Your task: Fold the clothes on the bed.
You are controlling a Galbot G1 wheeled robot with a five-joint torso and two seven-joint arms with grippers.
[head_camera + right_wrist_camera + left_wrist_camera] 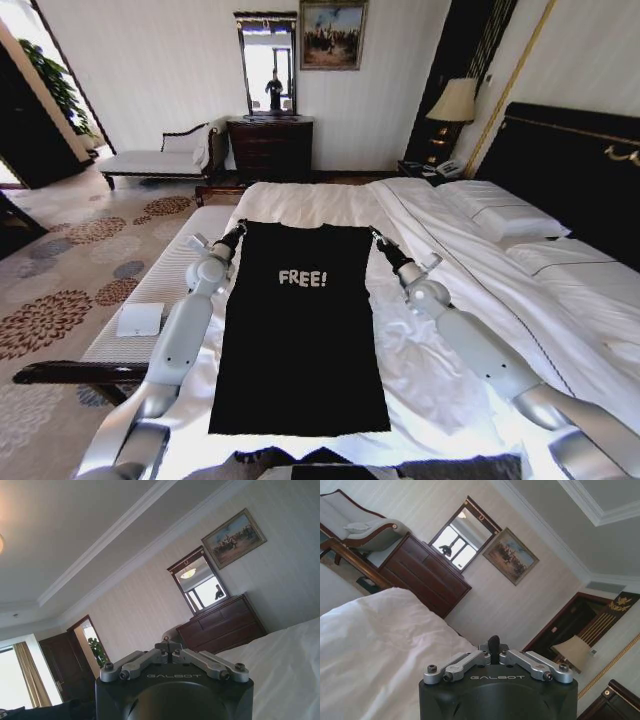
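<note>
With the black "FREE!" T-shirt (299, 330) held stretched over the bed (480, 250), the left end effector (240, 226) and right end effector (377, 236) each pinch a far corner, but folding has not begun; next, lay both corners evenly on the bed.

Striped pale walls, dark dresser (271, 148) under mirror (267, 64), framed painting (333, 34), chaise (160, 160), floral carpet (60, 270), lit lamp (453, 103)

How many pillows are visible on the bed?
2: both lie on the bed's right side by the headboard, one pillow farther away, the other pillow nearer. More may be hidden.
</note>
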